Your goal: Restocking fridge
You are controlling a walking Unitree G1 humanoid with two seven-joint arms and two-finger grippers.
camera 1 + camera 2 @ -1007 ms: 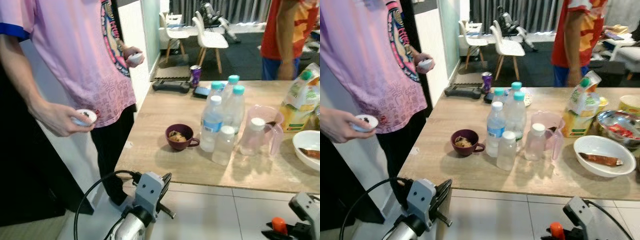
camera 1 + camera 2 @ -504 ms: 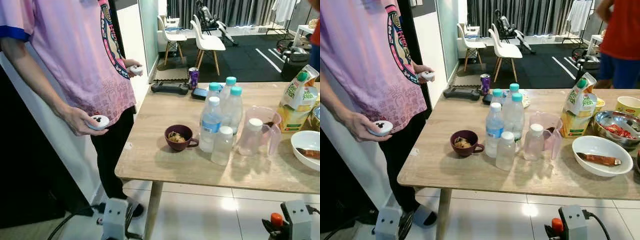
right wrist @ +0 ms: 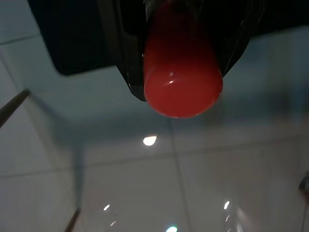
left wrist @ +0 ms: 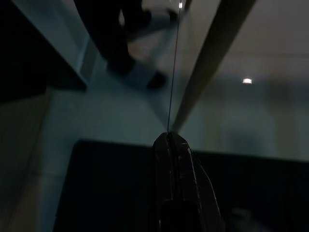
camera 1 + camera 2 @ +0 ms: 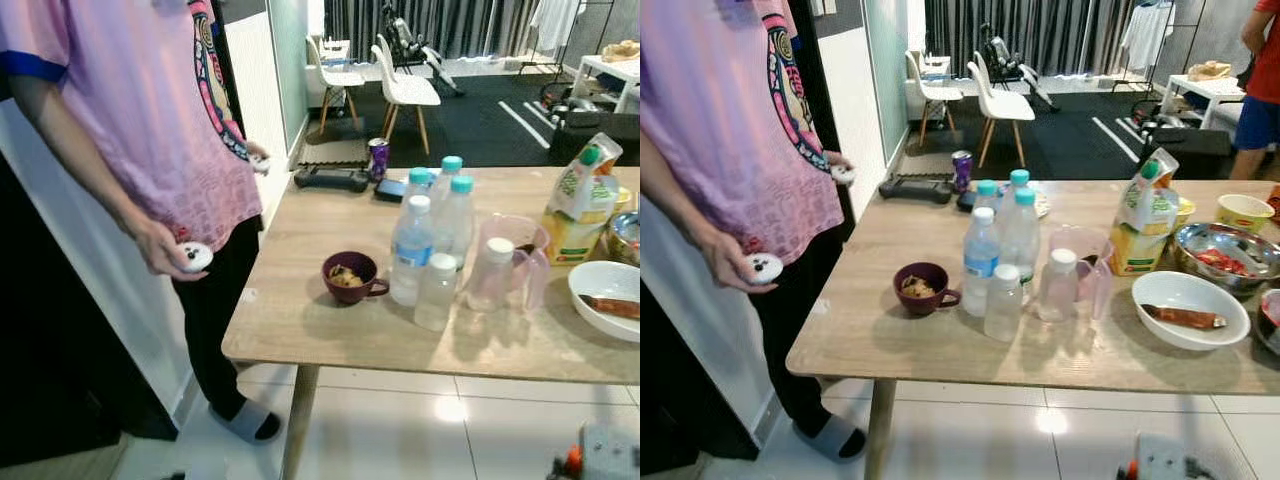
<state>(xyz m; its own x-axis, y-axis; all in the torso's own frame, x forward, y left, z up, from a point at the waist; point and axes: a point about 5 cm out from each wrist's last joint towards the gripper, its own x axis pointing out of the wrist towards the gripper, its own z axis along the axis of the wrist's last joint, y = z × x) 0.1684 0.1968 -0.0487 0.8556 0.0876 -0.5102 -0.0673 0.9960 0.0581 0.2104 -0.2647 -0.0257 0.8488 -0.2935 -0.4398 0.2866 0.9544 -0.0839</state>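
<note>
Ahead of us stands a wooden table (image 5: 940, 340) with the goods laid out on it. Near its middle sits a cluster of water bottles (image 5: 1002, 240), some with teal caps and some with white ones, standing upright and close together. Just beside them on the robot's left is a dark red cup (image 5: 921, 288) with food in it, and on the other side a clear pitcher (image 5: 1085, 262). Further to the right we see a juice carton (image 5: 1145, 215), a white bowl (image 5: 1189, 308) holding something reddish, and a steel bowl (image 5: 1228, 255). A purple can (image 5: 961, 170) and a black controller (image 5: 915, 188) lie at the far edge.

A person in a pink shirt (image 5: 730, 130) stands at the table's left end, a small white controller (image 5: 764, 267) in each hand.

Our left gripper (image 4: 173, 145) hangs low over the tiled floor (image 4: 120, 116), its two fingers pressed together. Our right gripper (image 3: 181, 72) also hangs above the floor, clamped on a red-capped object (image 3: 182, 82) between the dark fingers; what the object is we cannot tell.
</note>
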